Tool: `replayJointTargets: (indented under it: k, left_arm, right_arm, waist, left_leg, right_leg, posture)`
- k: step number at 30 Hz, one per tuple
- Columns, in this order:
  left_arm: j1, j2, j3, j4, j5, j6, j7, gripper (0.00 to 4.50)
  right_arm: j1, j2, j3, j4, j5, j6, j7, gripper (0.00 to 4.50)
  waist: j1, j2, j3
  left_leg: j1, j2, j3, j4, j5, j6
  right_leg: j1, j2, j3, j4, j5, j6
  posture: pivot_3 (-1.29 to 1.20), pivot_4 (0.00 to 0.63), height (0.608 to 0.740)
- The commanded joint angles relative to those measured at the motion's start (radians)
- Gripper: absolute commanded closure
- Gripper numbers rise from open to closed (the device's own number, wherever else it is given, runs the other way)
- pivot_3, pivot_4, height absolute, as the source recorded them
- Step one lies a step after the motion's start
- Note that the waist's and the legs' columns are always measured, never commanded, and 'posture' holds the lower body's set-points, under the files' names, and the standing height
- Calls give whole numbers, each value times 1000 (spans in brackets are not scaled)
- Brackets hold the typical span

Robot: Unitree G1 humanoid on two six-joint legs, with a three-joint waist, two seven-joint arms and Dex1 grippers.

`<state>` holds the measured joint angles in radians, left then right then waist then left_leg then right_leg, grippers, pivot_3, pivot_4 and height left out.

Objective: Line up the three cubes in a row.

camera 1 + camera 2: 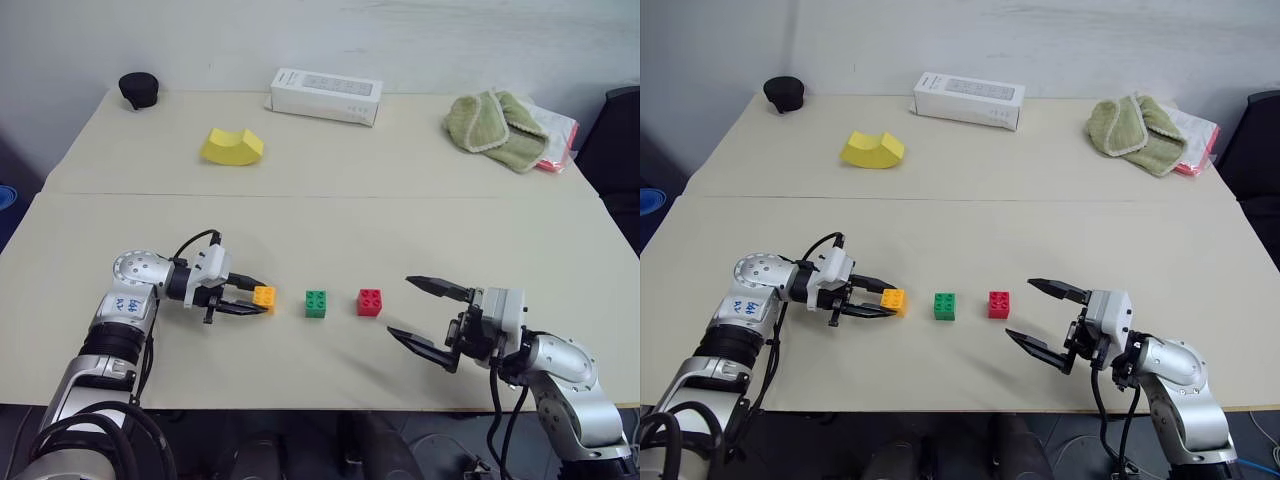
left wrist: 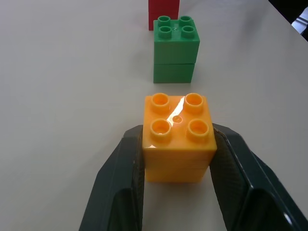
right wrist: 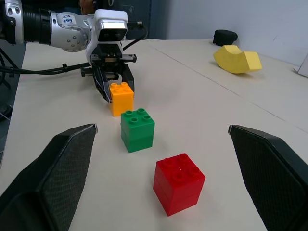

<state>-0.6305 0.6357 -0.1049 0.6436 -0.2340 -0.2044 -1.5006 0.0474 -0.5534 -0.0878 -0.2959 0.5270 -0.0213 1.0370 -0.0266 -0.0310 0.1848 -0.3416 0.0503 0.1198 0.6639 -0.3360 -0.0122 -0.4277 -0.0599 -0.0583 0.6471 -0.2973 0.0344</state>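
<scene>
Orange cube (image 2: 178, 139) in L hand (image 2: 177, 159) (studs up)

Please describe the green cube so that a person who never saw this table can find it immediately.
On the near half of the beige table, three small studded cubes form a row. The green cube is the middle one, between the orange-yellow cube in the left claw and the red cube.

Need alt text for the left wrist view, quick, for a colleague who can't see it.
The left gripper has its jaws shut on the orange-yellow cube, studs up, on the pale table. Beyond it stands the green cube, apart, then the red cube.
</scene>
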Motion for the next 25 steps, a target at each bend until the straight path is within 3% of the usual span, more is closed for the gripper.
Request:
replayJointTargets:
  k: [1, 5, 11, 16, 21, 25]
  left_arm:
    - [-3, 6, 12, 27, 7, -11, -16, 2011]
    - [31, 44, 83, -33, -38, -6, 16, 795]
    - [284, 197, 251, -292, -109, 72, 82, 795]
    - [593, 284, 446, -526, -139, 172, 191, 795]
    - [772, 321, 541, -629, -155, 249, 201, 795]
    - [763, 299, 567, -640, -170, 261, 262, 795]
  right_arm:
    - [-6, -15, -17, -36, 7, -6, 1, 0]
    - [-21, -39, -31, -23, 25, 4, 26, 0]
    - [7, -176, -161, 51, 68, 12, 138, 0]
    - [-40, -332, -295, 215, 71, -18, 271, 0]
    - [-61, -388, -259, 333, 5, -118, 417, 0]
    - [-148, -341, -203, 424, -25, -148, 409, 0]
  waist:
    - [0, 0, 0]
    - [-1, 0, 0]
    - [-3, 1, 1]
    - [0, 2, 1]
    - [11, 2, 1]
    - [12, 3, 2]
  left_leg:
    - [0, 0, 0, 0, 0, 0]
    - [-1, 0, 0, 0, 0, 0]
    - [-1, 2, 0, -1, 0, 0]
    - [1, 1, 0, -1, -5, 8]
    - [2, 2, -1, -2, -5, 7]
    - [2, 1, 0, -2, -5, 6]
  right_leg:
    - [0, 0, 0, 0, 0, 0]
    - [-1, 0, 0, 0, 0, 0]
    - [-1, 0, 1, -1, 0, 0]
    - [0, -2, 2, -2, 0, 0]
    - [1, -1, 1, -3, 0, -1]
    - [1, -2, 1, -2, 0, -1]
  posture:
    - [0, 150, 740]
    - [0, 150, 740]
    - [0, 150, 740]
    - [0, 150, 740]
    - [0, 150, 740]
    - [0, 150, 740]
